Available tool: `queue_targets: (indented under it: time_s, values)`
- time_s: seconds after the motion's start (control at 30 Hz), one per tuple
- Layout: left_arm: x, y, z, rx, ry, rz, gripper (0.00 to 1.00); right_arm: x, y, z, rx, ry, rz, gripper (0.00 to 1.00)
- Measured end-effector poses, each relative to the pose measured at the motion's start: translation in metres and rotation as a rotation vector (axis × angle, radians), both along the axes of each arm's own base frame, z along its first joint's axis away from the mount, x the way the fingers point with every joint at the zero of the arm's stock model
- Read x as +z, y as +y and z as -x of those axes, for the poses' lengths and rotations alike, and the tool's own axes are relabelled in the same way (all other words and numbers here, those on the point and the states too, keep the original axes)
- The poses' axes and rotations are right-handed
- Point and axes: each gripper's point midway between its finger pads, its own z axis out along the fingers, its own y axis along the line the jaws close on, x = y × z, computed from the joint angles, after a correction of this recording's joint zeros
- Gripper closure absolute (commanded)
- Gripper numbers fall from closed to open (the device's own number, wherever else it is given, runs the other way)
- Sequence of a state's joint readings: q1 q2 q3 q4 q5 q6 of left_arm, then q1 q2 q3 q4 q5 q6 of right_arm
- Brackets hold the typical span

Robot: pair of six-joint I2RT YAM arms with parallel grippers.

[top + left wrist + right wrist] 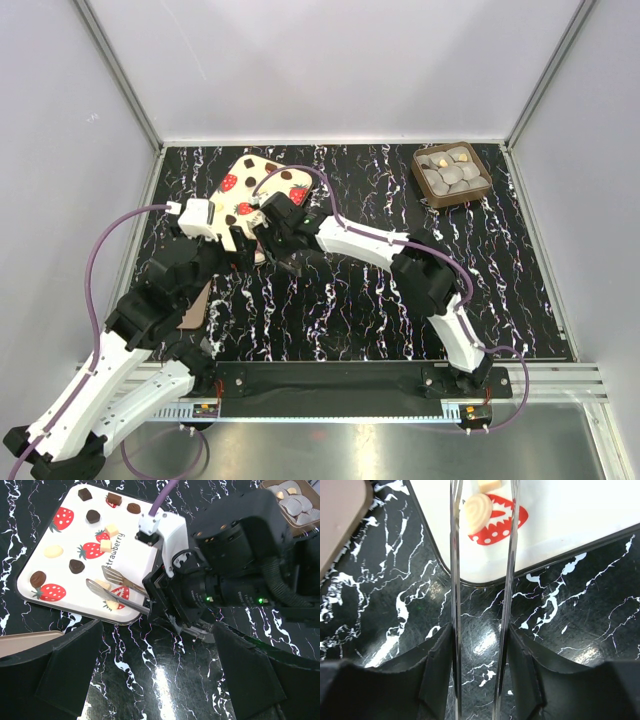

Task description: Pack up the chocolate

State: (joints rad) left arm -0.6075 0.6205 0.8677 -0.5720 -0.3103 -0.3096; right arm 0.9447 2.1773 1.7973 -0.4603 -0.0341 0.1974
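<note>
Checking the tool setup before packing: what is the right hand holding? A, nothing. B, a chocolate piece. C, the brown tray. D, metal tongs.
D: the right hand is closed on metal tongs, whose two blades run out over the edge of the strawberry lid.

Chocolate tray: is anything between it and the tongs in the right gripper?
Nothing visible. The right gripper's tongs sit over the lid; the table from there to the tray is bare.
</note>
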Motion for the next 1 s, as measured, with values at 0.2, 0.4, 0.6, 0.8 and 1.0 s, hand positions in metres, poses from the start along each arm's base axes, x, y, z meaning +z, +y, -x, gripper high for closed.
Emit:
queue_targets:
  time_s: [0.2,0.4,0.6,0.8,1.0]
  values:
    - [0.001,0.0,0.0,0.001,-0.004,0.003,0.01,-0.006,0.001,0.0,-0.004,-0.019,0.025,0.56]
    - [0.002,0.001,-0.001,0.005,-0.008,0.006,0.01,-0.003,0.0,-0.003,-0.017,-0.039,0.032,0.62]
    - [0.002,0.001,-0.001,0.005,-0.008,0.006,0.01,0.0,-0.002,-0.006,-0.03,-0.05,0.042,0.64]
    - [0.002,0.001,-0.001,0.006,-0.008,0.006,0.01,0.004,-0.001,-0.008,-0.031,-0.049,0.035,0.65]
    - [0.002,0.001,-0.001,0.006,-0.008,0.006,0.01,0.024,-0.023,-0.028,-0.094,-0.014,-0.005,0.66]
